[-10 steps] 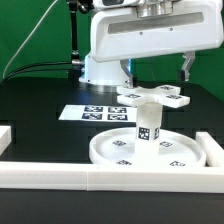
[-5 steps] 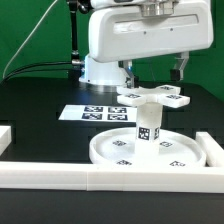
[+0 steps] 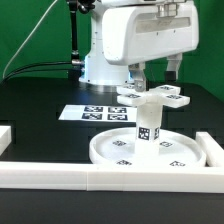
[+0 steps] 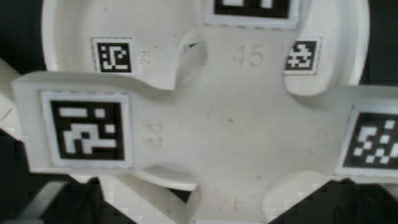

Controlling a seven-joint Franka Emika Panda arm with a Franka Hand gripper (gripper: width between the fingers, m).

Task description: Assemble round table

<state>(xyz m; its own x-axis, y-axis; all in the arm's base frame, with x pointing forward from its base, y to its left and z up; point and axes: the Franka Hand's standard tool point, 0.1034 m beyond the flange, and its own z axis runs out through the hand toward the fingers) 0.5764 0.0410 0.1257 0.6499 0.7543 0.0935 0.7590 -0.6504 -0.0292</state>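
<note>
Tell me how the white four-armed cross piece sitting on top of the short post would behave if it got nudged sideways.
The white plastic four-armed cross piece looks rigid, so it would likely move as one body. It rests on the narrow short cylindrical post, so it might spin or tip. The large round rimmed disc underneath probably steadies the stack.

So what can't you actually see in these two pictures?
- Gripper, exterior view: partly behind the arm's white body; but seen to be open.
- Gripper, wrist view: not visible.
- Joint between post and cross piece: covered by the cross piece in the wrist view.
- Disc, wrist view: mostly covered, cut by the edges.
- Tags, exterior view: too small or blurred to read.
</note>
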